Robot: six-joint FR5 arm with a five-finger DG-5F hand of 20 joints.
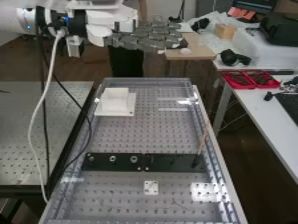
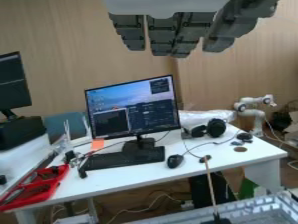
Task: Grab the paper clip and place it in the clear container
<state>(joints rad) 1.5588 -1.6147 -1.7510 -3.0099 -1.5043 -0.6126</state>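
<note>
The hand (image 1: 149, 38), fingers extended, hangs high by the perforated bench (image 1: 133, 135); pickup seems next, requiring descent to the paper clip.

Perforated, metal-looking bench (image 1: 120, 135) with glossy glints, matt white block (image 1: 116, 96) on it, smooth black strip (image 1: 174, 162) across it, matt hand (image 1: 148, 38) near its far end, shiny plastic-looking red trays (image 1: 241, 85) off beside it

From where I'm standing, I can't read any words, labels, brands, numbers or signs; the writing on the monitor (image 2: 133, 110) is far too small for me to make out.
</note>
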